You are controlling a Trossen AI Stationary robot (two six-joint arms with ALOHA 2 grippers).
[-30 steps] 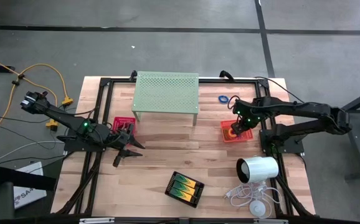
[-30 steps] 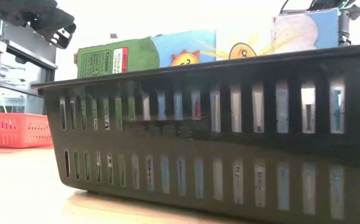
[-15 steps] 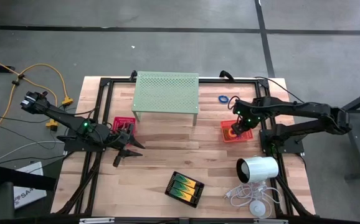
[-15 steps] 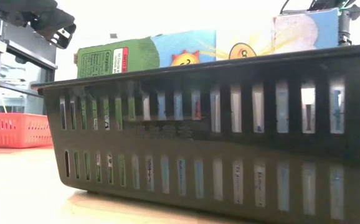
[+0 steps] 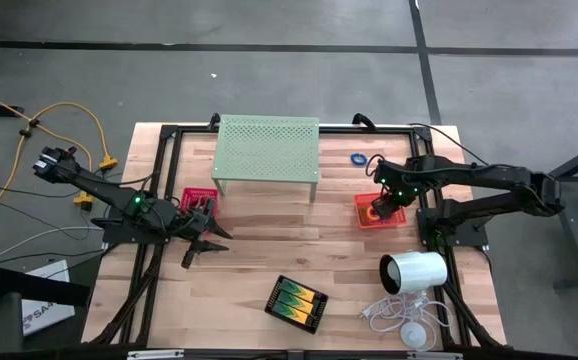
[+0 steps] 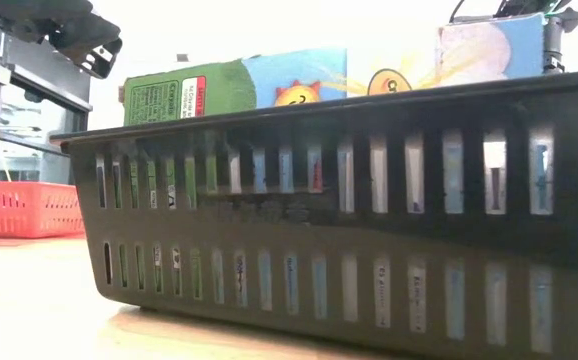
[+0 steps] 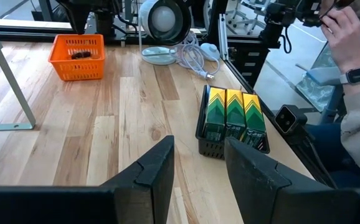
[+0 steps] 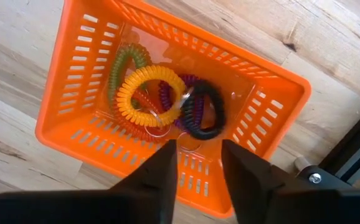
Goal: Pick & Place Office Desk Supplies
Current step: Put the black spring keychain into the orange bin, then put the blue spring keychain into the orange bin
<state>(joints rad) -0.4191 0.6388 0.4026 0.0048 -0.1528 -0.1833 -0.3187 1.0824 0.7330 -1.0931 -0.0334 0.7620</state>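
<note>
An orange mesh tray (image 8: 279, 81) sits on the table at the right (image 5: 361, 204). In it lie coiled rings: a yellow one (image 8: 149, 93) on top, a green one (image 8: 121, 68), a purple one (image 8: 167, 94) and a black one (image 8: 205, 109). My right gripper (image 8: 197, 163) hangs open straight above the tray (image 5: 379, 208), pointing down, with nothing between its fingers. My left gripper (image 7: 198, 168) stands open over the table's left part (image 5: 204, 240), beside a red mesh tray (image 5: 197, 197). A blue ring (image 5: 357, 158) lies on the table behind the orange tray.
A pale green perforated stand (image 5: 267, 150) is at the back middle. A black tray (image 5: 296, 303) with crayon boxes (image 7: 233, 115) lies near the front edge. A white cylinder (image 5: 414, 272) with a cable is at the front right. A person (image 7: 354, 93) is beyond the table's edge.
</note>
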